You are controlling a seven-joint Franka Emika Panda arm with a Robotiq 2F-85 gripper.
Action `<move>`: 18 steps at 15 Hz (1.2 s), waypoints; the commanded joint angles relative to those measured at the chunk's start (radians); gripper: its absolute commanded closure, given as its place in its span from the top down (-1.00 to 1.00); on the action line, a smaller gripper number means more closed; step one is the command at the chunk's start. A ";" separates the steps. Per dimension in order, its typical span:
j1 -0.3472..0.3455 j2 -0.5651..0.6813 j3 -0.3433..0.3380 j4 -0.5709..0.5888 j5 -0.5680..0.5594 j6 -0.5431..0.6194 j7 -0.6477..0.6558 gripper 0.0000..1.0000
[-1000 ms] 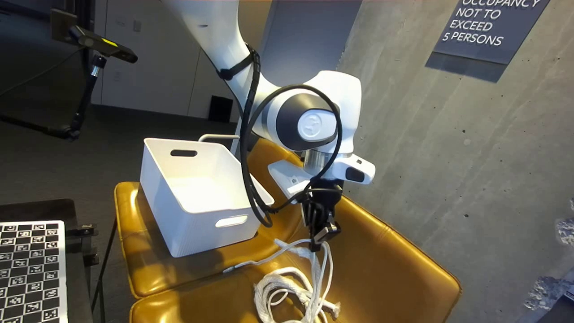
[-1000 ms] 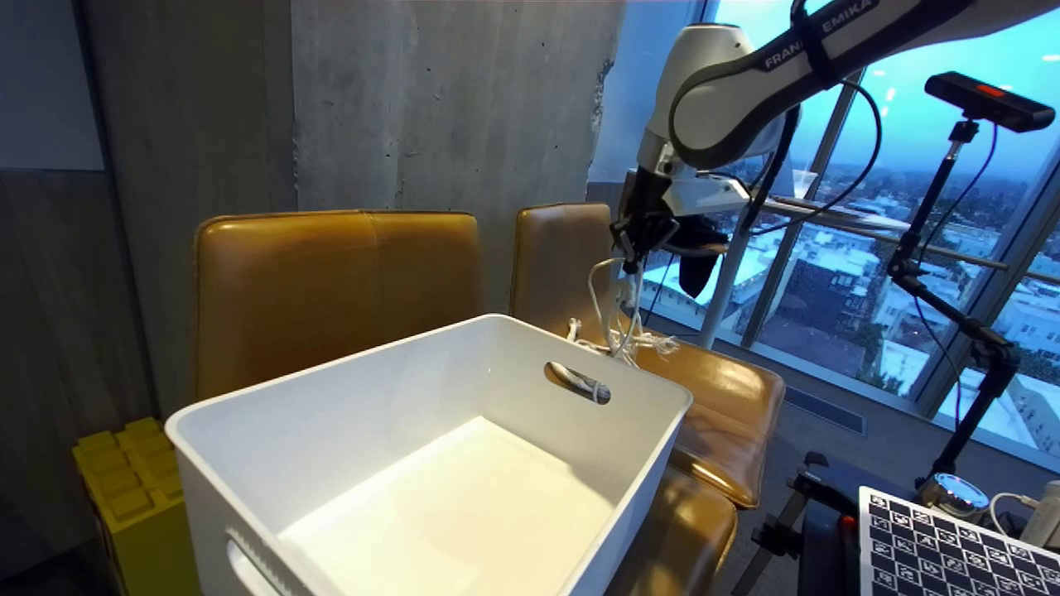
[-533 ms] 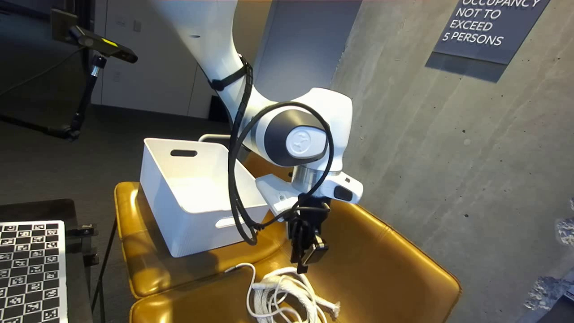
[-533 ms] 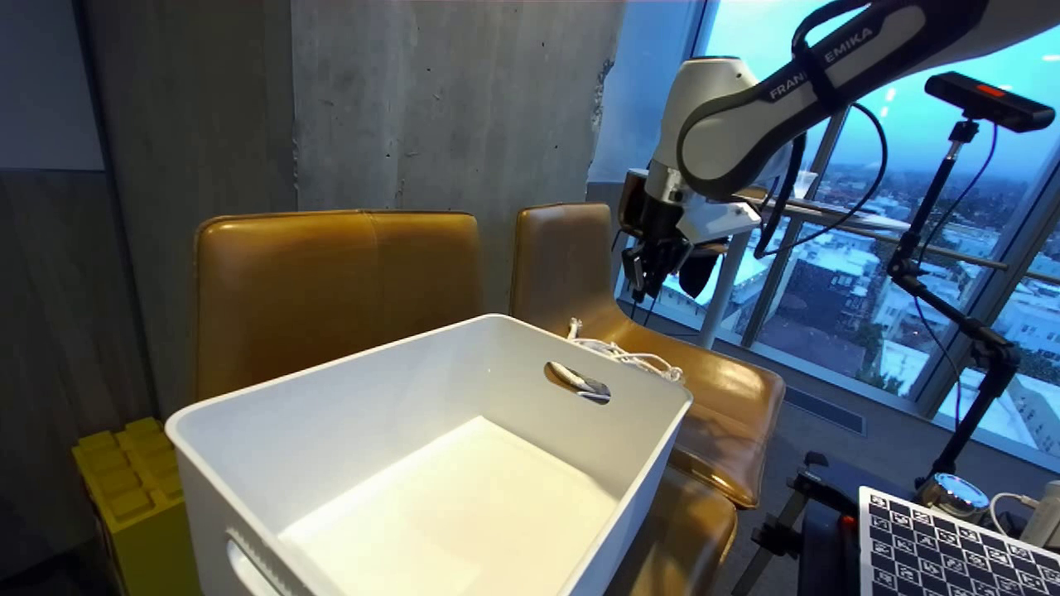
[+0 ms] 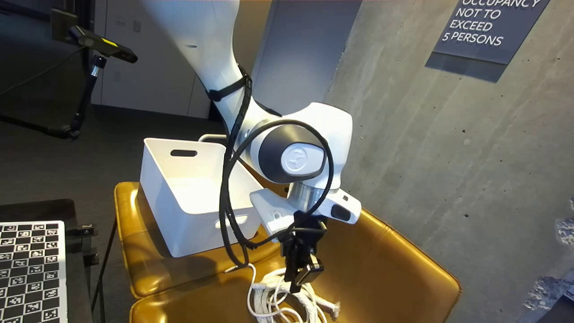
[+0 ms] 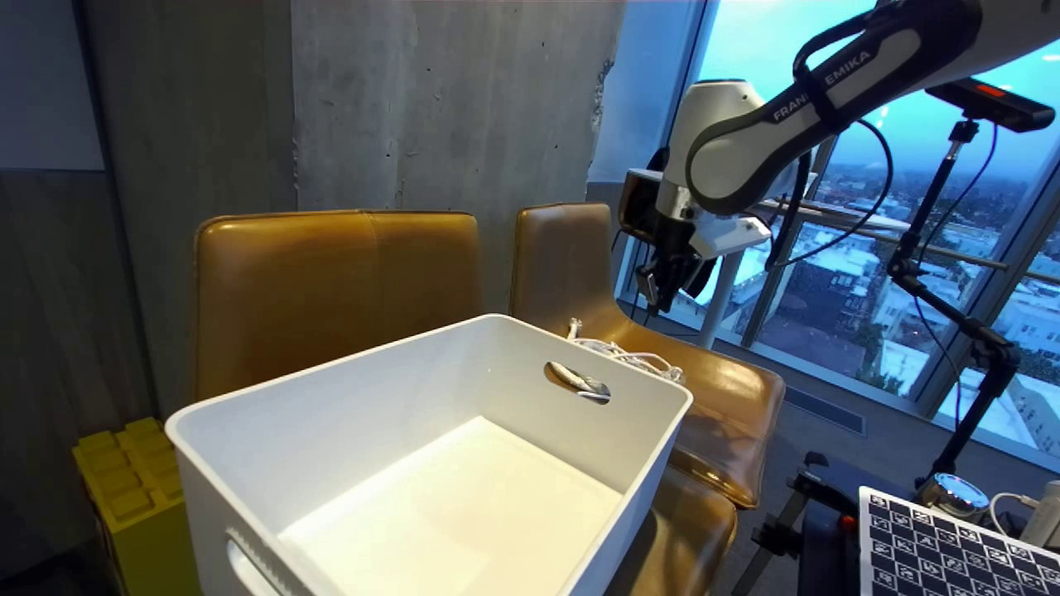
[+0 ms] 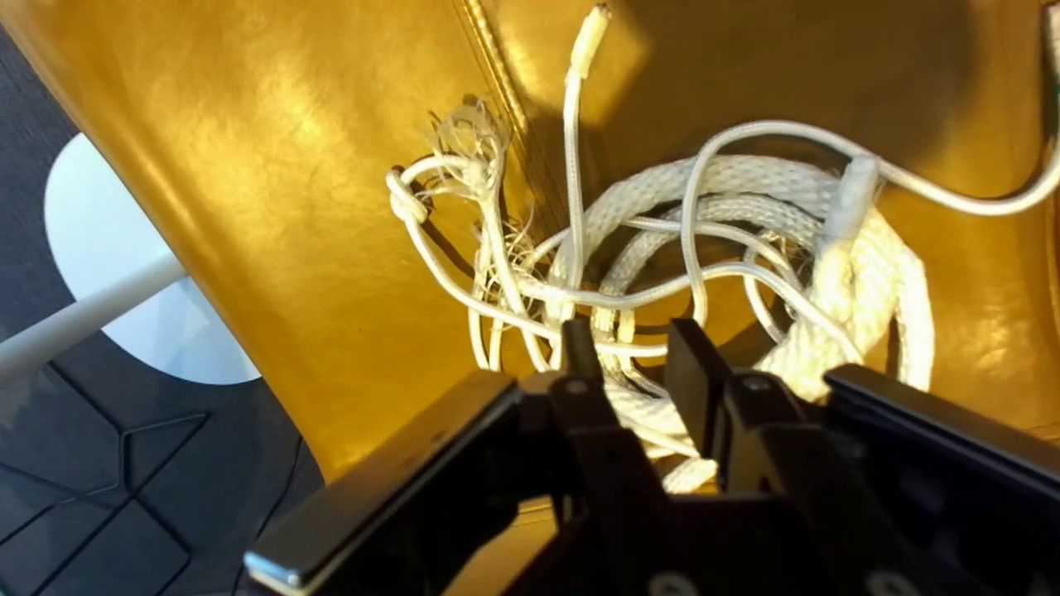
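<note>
- Rope coil (image 7: 861, 290): white, thick braid with thin cord (image 7: 787, 128), frayed ends; roundish, long axis unclear.
- Lies beside the bin (image 5: 202, 233), one cord tip (image 5: 230, 269) pointing along the bin's side.
- Gripper (image 7: 629, 331) beside the bin, over the coil: jaws narrowly parted.

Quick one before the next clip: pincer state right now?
Pincer: open partway, holding nothing, with the rope below it.

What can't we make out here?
Wrist view: part of the rope bundle, covered by the tool.
An exterior view: most of the rope bundle, hidden behind the white bin.
An exterior view: upper part of the sign, cut off by top edge; rope bundle's lower part, by bottom edge.
</note>
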 commanded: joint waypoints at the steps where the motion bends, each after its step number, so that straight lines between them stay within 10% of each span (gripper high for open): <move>1: -0.052 0.034 0.045 -0.014 0.015 0.080 -0.067 0.21; 7: -0.078 0.160 0.076 0.024 0.020 0.181 -0.113 0.74; 14: -0.073 0.298 0.080 0.151 0.018 0.180 -0.113 0.09; 18: -0.072 0.344 0.077 0.189 0.014 0.183 -0.115 0.07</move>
